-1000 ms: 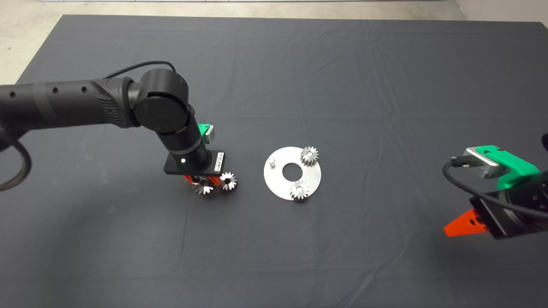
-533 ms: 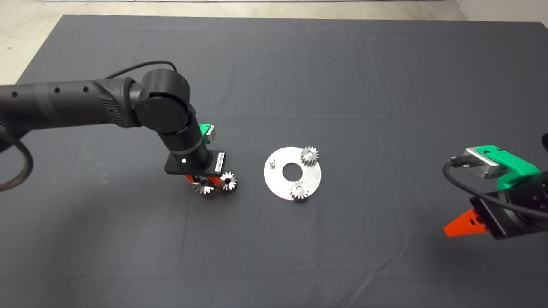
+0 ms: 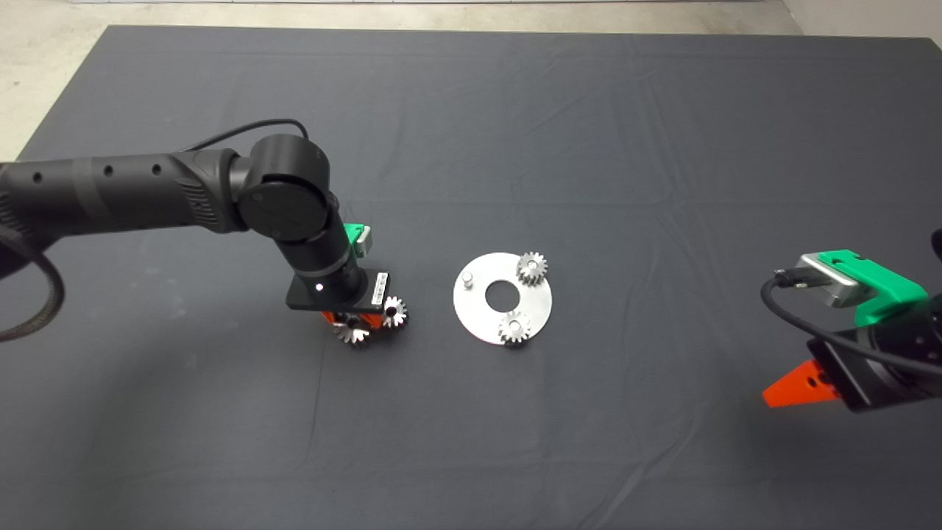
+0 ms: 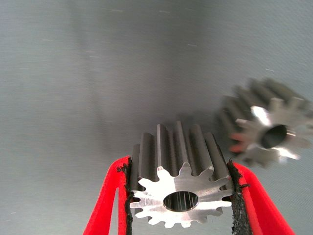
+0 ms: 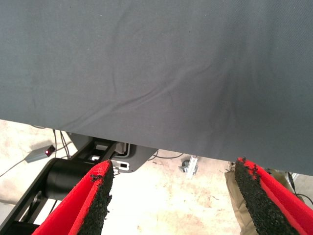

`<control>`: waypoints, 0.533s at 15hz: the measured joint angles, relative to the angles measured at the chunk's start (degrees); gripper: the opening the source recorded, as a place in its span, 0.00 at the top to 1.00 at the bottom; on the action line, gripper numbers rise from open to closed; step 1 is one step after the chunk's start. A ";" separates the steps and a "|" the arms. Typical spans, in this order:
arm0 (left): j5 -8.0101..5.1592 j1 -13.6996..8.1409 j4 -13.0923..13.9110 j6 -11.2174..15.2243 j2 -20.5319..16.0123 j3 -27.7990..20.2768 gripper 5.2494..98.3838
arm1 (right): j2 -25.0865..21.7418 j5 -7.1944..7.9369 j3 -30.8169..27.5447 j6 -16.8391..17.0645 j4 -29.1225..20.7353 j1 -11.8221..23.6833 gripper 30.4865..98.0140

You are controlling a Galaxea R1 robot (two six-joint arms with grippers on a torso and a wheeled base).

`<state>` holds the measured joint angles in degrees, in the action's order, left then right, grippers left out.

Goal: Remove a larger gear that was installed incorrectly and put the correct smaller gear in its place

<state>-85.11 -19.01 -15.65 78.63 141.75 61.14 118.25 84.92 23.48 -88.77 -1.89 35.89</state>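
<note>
Head view, from the left edge: the left arm reaches in over the mat, and its wrist hides most of the left gripper. We see only slivers of red finger and the lower half of the larger gear poking out beneath. At about 2 o'clock from it, just beside it, the smaller gear lies flat on the mat, its upper left edge cut off by the wrist plate. We cannot tell from here whether the two gears touch.

The left wrist view supplies what is hidden. The left gripper is clamped on the larger gear, with a black pad pressed against its teeth on each side. The smaller gear is blurred beyond it, with a gap of mat between them. Whether the held gear rests on the mat or hangs clear we cannot tell.

Further right lies a silver disc with a centre hole. It has a bare peg at 10 o'clock, one small gear at 1 o'clock and another at 5 o'clock.

At the lower right edge the right gripper waits, showing a single red finger. Its wrist view shows the right gripper with fingers spread wide, holding nothing, over the mat's edge.
</note>
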 measured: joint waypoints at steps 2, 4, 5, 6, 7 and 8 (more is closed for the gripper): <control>0.00 -0.01 -0.05 -0.02 -0.60 1.29 0.69 | 0.02 -0.02 0.00 0.00 0.00 0.00 0.47; -0.38 -0.01 -0.27 0.00 -0.99 1.62 0.69 | 0.00 0.00 0.00 0.00 0.00 0.00 0.47; -0.41 -0.01 -0.22 0.01 -0.99 1.60 0.69 | 0.00 -0.02 0.00 0.00 0.00 0.00 0.47; -0.27 -0.01 -0.24 0.01 -1.01 1.57 0.70 | 0.00 0.00 0.00 0.00 0.00 0.00 0.47; -0.27 -0.01 -0.24 0.01 -1.15 1.51 0.69 | 0.00 0.00 0.00 0.00 0.00 0.00 0.47; -0.28 -0.01 -0.24 0.01 -1.34 1.45 0.69 | -0.02 0.02 0.00 0.00 0.00 0.00 0.47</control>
<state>-85.39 -19.02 -15.90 78.64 140.41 62.59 118.22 84.94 23.48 -88.77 -1.89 35.89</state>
